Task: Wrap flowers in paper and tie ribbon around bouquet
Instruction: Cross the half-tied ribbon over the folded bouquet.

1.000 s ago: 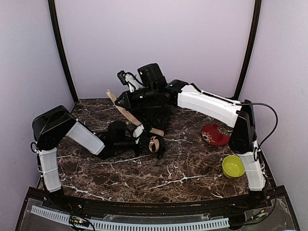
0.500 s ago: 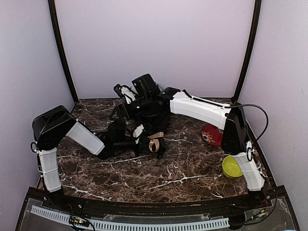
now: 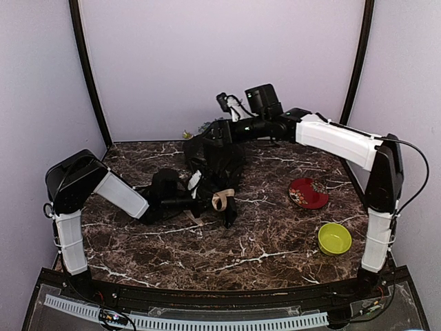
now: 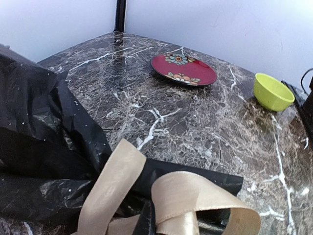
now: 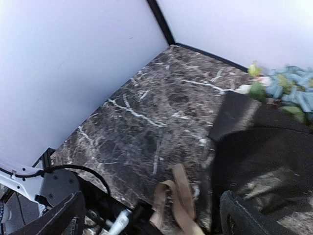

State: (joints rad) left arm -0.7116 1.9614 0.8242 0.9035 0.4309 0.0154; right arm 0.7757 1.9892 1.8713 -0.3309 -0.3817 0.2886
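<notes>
Since letting go of ribbon, R end effector gapes, lifted; L end effector clenched.

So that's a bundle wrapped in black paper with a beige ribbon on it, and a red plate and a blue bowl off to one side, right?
Not quite: the bowl is yellow-green, not blue, as the left wrist view shows. The black paper, beige ribbon and red plate are as you say.
</notes>
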